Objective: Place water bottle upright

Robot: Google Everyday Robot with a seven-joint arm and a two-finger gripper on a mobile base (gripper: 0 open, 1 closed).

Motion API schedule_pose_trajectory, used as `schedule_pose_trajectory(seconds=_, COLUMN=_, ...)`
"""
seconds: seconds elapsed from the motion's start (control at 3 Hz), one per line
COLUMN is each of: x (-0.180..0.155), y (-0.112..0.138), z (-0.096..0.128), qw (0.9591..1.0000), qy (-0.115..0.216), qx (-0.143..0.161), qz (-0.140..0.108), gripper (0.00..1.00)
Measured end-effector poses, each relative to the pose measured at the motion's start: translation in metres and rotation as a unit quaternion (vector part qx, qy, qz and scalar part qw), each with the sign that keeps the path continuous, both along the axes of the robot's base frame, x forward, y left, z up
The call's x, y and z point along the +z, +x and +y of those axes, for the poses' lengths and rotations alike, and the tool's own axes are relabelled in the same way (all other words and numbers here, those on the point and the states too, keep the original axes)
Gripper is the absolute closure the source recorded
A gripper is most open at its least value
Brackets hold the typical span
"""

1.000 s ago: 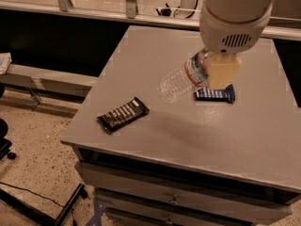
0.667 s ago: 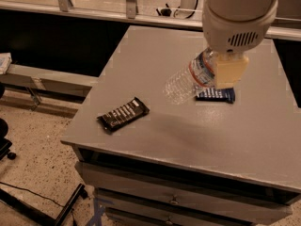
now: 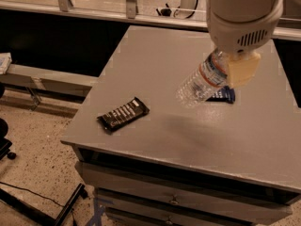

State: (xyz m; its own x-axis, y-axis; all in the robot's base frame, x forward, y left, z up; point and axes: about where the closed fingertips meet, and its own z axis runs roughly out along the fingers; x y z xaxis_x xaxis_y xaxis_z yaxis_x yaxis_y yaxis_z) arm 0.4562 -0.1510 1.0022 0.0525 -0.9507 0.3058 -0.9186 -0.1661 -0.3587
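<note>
The water bottle (image 3: 202, 82) is a clear ribbed plastic bottle with a red, white and blue label band near its neck. It hangs tilted in the air above the grey table (image 3: 155, 74), neck up to the right, base down to the left. My gripper (image 3: 231, 68) is shut on the water bottle near its neck, under the large white arm housing (image 3: 242, 15). One cream finger pad (image 3: 243, 68) shows beside the bottle.
A black snack bar wrapper (image 3: 123, 114) lies near the table's front left. A dark blue snack wrapper (image 3: 222, 95) lies partly hidden behind the bottle. Drawers (image 3: 178, 199) sit under the tabletop. A railing and floor lie to the left.
The gripper has moved the water bottle slightly right above the table. The bottle's base still hangs clear of the surface and it tilts more steeply.
</note>
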Motion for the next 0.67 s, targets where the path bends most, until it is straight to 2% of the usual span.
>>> schedule_pose_trajectory(seconds=0.33, x=-0.0006, y=0.002, z=-0.0057, qw=0.9992, qy=-0.038, qx=0.004, qz=-0.009, gripper=1.0)
schedule_pose_trajectory(seconds=0.67, x=0.0008, y=0.0008, z=-0.0096, qw=0.996, qy=-0.081, qx=0.023, qz=-0.027, gripper=1.0)
